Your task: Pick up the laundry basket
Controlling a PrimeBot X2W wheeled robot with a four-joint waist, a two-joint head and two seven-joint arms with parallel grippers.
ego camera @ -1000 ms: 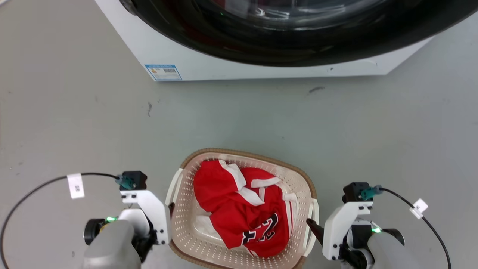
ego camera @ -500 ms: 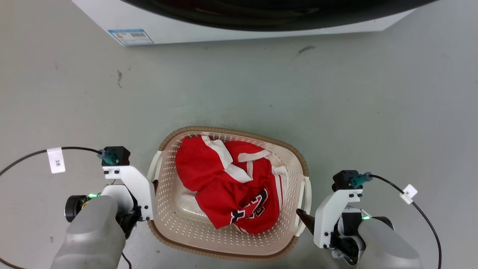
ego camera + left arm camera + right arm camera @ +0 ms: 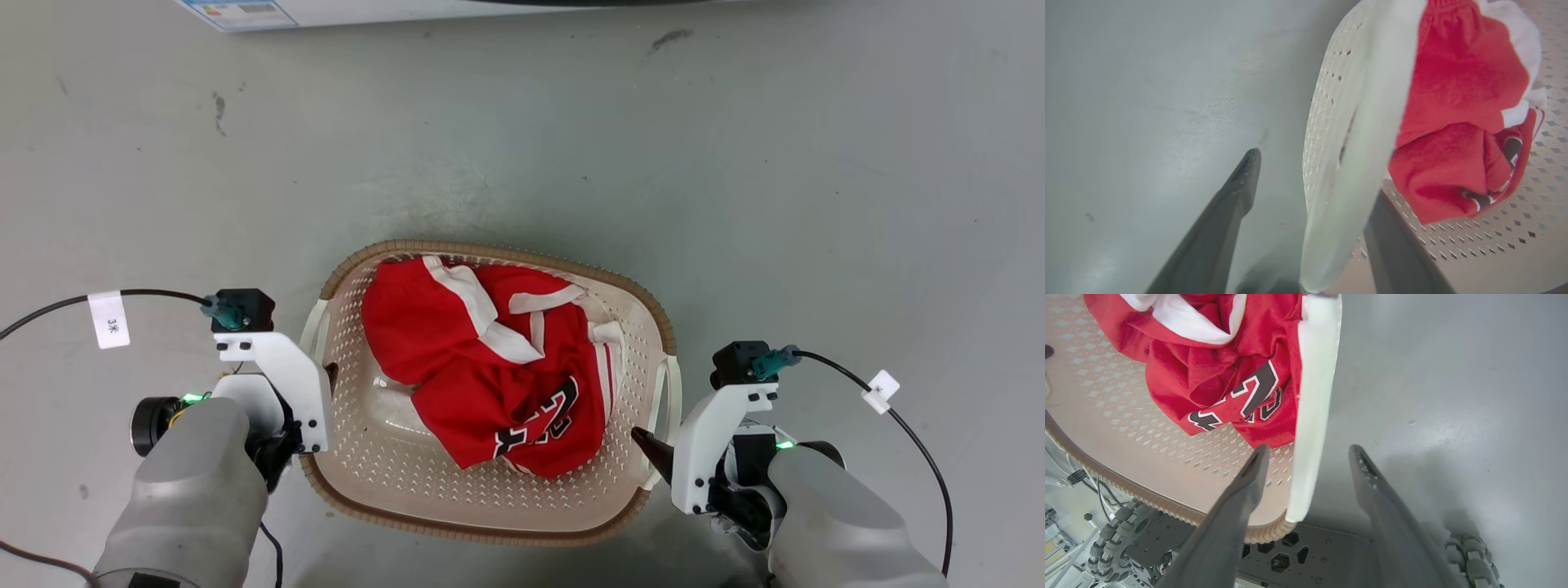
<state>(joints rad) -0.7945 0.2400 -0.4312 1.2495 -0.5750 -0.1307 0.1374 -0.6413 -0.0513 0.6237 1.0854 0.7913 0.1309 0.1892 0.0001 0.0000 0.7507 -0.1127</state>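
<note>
Two handles point(image 3: 1314, 396) of the laundry basket point(image 3: 490, 249) are straddled: left gripper point(image 3: 1312, 175) & right gripper point(image 3: 1308, 449) are spread, nothing pinched yet. Closing + lifting are left, approx. half done.

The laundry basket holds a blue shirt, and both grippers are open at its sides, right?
No: the shirt in the laundry basket is red, as the head view shows. The left gripper and right gripper are indeed open at its sides.
</note>
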